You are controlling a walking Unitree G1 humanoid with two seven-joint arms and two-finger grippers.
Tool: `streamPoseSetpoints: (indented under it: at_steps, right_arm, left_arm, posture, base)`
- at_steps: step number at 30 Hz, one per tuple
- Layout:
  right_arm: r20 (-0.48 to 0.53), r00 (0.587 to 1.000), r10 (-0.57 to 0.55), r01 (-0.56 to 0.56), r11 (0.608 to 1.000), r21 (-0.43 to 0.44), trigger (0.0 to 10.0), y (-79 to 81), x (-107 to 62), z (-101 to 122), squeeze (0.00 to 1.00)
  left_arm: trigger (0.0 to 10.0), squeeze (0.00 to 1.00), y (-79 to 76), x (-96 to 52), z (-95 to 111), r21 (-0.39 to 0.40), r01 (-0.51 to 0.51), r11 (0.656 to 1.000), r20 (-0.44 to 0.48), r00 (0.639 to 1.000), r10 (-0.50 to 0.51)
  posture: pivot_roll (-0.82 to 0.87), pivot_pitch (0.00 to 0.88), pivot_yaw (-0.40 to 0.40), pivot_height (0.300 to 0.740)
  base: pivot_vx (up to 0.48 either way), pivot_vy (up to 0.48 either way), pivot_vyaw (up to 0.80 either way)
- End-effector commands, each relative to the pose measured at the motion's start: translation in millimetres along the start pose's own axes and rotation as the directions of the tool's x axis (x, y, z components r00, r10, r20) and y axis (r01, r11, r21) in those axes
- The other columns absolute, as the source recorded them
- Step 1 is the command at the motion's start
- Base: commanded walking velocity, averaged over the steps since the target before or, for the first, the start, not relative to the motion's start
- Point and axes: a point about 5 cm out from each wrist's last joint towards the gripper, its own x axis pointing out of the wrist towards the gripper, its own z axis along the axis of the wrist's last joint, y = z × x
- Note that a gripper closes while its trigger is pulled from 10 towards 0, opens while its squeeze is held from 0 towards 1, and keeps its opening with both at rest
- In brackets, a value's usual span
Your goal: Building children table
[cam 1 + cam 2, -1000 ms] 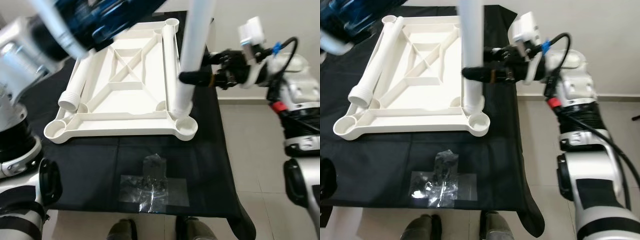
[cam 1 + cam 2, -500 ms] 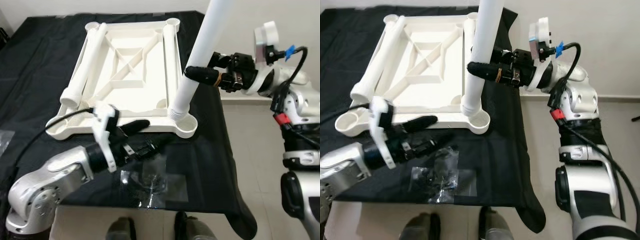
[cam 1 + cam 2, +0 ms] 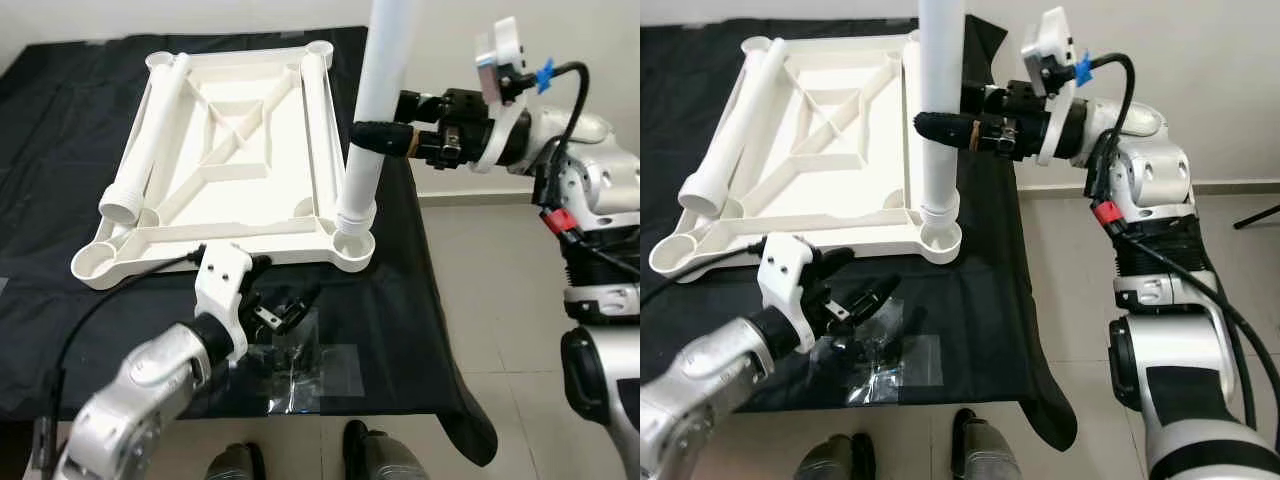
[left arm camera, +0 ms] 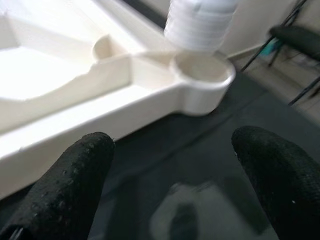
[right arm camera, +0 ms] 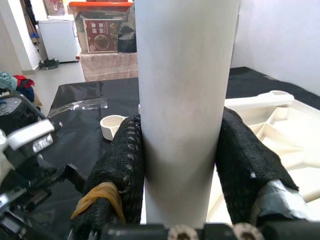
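Left eye view had the white tabletop (image 3: 240,150) lying upside down on a worktop (image 3: 60,330) covered in black cloth, and everything is placed from that tabletop. Nearest the robot, on the cloth just in front of the tabletop's near edge, lay flat pieces of clear plastic. The left end effector (image 3: 288,310) hovered over that plastic with its two black fingers (image 4: 80,170) spread apart and nothing between them; in the left wrist view they framed the cloth and the tabletop's near right corner socket (image 4: 202,70). Above that socket (image 3: 352,245) stood a white table leg (image 3: 372,110), upright, its ribbed lower end at the socket's mouth; whether it was seated could not be told. The right end effector (image 3: 372,138) reached in from the tabletop's right side and was clamped on the leg partway up, its fingers (image 5: 125,165) pressed against both sides of the tube in the right wrist view. Along the tabletop's left rail lay a second leg (image 3: 145,140) on its side, its open ribbed end toward the near left corner. A third leg (image 3: 322,120) lay along the right rail, reaching to the far right corner.
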Motion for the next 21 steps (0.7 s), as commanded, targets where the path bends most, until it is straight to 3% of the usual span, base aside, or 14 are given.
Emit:
streamPoseSetpoints:
  at_steps: [1,6,11,21]
  right_arm:
    - [-0.005,1.0,0.017,-0.017,1.0,-0.013,10.0,3.4,3.4,2,0.0]
    - [-0.006,0.999,0.047,-0.047,0.997,0.061,10.0,15.7,2.0,-6,0.0]
    - [-0.028,0.997,0.078,-0.076,0.996,0.053,10.0,18.7,7.1,-9,0.0]
    - [-0.059,0.983,0.173,-0.173,0.985,-0.001,10.0,23.5,17.3,1,0.0]
  left_arm:
    - [10.0,0.0,0.7,-2.1,-2,0.028,-0.013,1.0,-0.006,1.0,0.013]
    - [10.0,0.0,0.5,0.9,-5,0.115,-0.025,0.993,0.006,1.0,0.024]
    - [10.0,0.0,1.1,1.0,-7,0.142,-0.025,0.99,0.012,1.0,0.024]
    - [10.0,0.0,-2.6,1.6,-9,0.203,-0.041,0.978,0.038,0.999,0.034]
  posture:
    - [-0.1,0.269,-0.033,0.74]
    - [-0.11,0.28,-0.028,0.74]
    - [-0.14,0.309,-0.018,0.74]
    - [-0.15,0.337,-0.073,0.74]
  base:
    - [0.0,0.0,0.0]
    - [0.0,0.0,0.0]
    - [0.0,0.0,0.0]
    - [0.0,0.0,0.0]
